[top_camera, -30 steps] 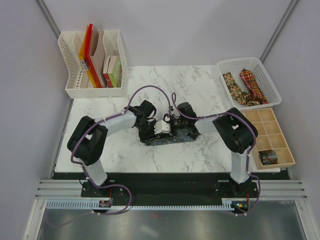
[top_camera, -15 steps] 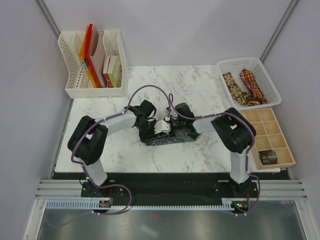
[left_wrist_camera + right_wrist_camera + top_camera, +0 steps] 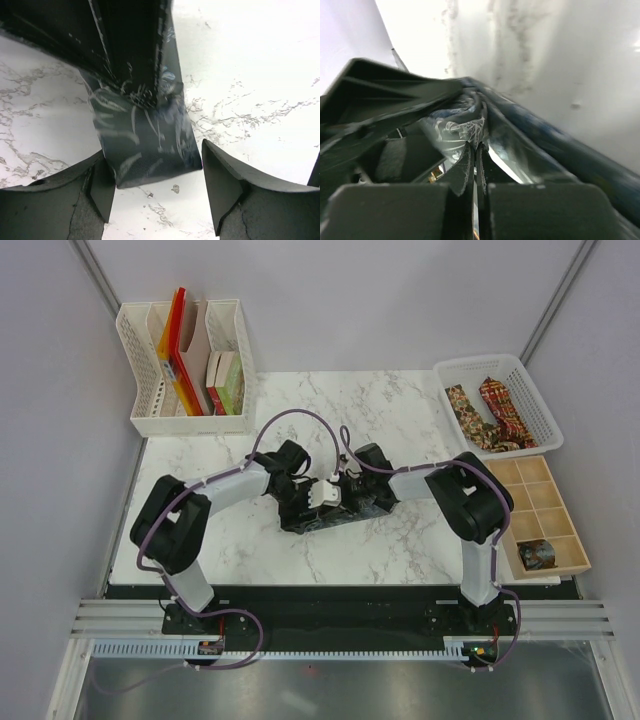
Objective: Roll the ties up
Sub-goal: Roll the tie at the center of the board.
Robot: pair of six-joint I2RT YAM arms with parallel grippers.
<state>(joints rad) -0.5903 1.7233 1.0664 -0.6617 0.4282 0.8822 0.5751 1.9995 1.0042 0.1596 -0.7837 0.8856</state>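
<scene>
The dark grey-green tie (image 3: 352,512) lies bunched at the middle of the marble table, between both grippers. My left gripper (image 3: 316,500) is open; in the left wrist view (image 3: 156,170) the tie's flat end (image 3: 145,145) lies on the marble between the spread fingers, close to the left one. My right gripper (image 3: 347,496) meets it from the right. In the right wrist view (image 3: 476,147) its jaws are shut on a fold of the tie (image 3: 460,125). A brown-gold tie (image 3: 464,407) and a red tie (image 3: 505,412) lie in the white basket (image 3: 540,400).
A white file rack (image 3: 140,420) with coloured folders and books stands at the back left. A wooden compartment box (image 3: 540,485) sits at the right edge, with one rolled tie (image 3: 536,555) in its near cell. Cables arc over both arms.
Both grippers and the dark tie have hardly moved; the bundle looks about as long as before.
</scene>
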